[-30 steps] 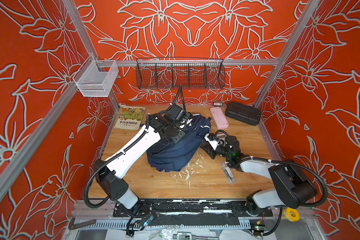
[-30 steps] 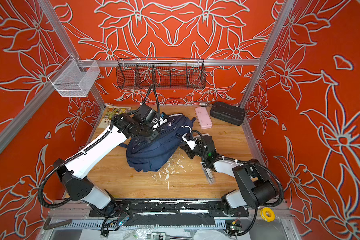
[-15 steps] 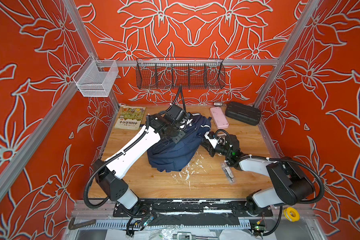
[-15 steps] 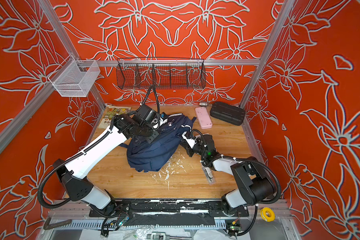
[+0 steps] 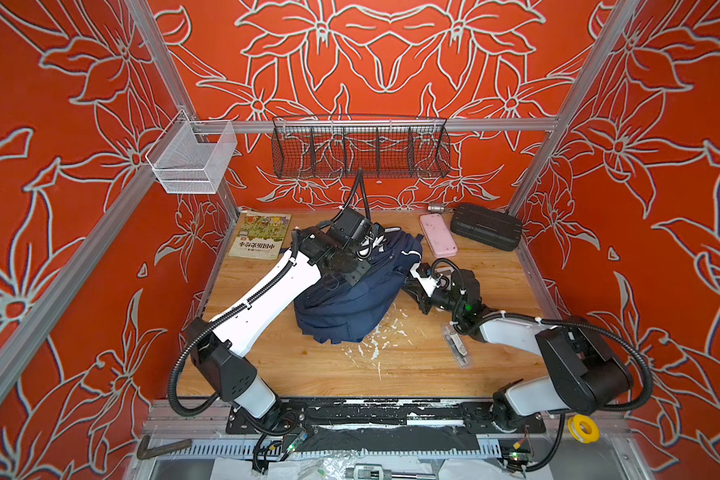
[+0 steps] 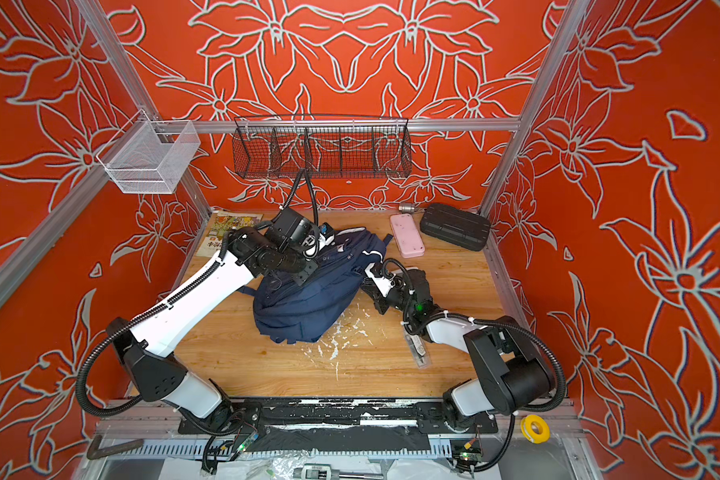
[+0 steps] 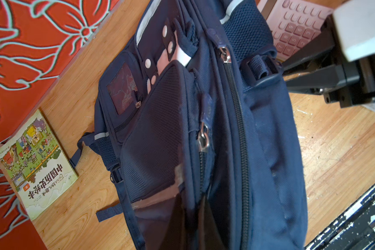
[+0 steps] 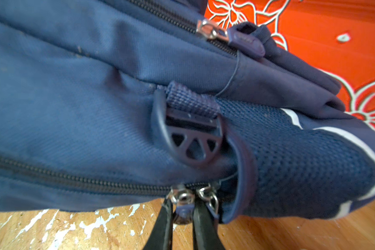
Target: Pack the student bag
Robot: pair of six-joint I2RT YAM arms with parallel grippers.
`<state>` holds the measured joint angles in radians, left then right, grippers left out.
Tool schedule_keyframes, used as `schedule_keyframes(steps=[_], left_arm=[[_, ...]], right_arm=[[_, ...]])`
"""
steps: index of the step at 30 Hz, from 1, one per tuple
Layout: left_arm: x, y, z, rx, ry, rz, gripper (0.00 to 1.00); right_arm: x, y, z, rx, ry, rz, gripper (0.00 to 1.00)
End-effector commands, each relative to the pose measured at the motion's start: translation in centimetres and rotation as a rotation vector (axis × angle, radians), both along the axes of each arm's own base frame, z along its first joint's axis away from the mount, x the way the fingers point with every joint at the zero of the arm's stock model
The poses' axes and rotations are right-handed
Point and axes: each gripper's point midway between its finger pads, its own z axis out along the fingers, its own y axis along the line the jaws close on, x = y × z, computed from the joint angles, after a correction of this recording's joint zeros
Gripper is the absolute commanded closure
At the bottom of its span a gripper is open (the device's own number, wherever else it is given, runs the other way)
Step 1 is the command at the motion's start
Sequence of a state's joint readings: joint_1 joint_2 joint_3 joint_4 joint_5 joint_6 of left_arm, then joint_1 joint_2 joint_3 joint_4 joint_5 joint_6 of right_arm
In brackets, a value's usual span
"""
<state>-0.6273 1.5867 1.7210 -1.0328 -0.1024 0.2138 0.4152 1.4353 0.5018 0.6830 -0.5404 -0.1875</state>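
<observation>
- L gripper [image 7: 191, 205] pinched shut on student bag [image 5: 350, 299] fabric, nr a zip.
- R gripper [image 8: 183, 204] clamped on zip pull [image 8: 182, 213], bag's lower edge, just above wooden tabletop [image 8: 74, 236].

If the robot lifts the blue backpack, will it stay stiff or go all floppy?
Probably floppy: the backpack lies slumped and creased, so it would likely sag. The book lies outside it, so it is probably light. Its loose straps might dangle and drag.
</observation>
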Motion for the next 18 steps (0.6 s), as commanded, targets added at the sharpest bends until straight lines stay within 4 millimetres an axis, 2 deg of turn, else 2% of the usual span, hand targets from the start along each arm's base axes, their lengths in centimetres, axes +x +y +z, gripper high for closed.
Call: schedule_keyframes(steps=[1, 7, 12, 16, 18], left_arm=[[2.2, -1.6, 3.1, -0.118, -0.087, 0.050, 1.00], [3.3, -2.7, 3.1, -0.181, -0.075, 0.099, 1.00], [4.2, -2.9, 2.5, -0.192, -0.075, 0.144, 1.00], [4.8, -3.0, 2.7, -0.190, -0.092, 0.152, 1.00], [4.4, -3.3, 3.3, -0.199, -0.096, 0.115, 1.00]], right_arm=[[-0.6, 0.3, 0.1, -0.058, -0.047, -0.015, 1.00], [-1.2, 1.2, 0.9, -0.060, -0.057, -0.065, 1.00], [-1.9, 1.7, 2.3, -0.059, -0.067, -0.110, 1.00], [-2.4, 1.2, 2.1, -0.069, -0.032, -0.164, 1.00], [-3.0, 1.1, 1.9, -0.065, -0.022, -0.161, 0.98]])
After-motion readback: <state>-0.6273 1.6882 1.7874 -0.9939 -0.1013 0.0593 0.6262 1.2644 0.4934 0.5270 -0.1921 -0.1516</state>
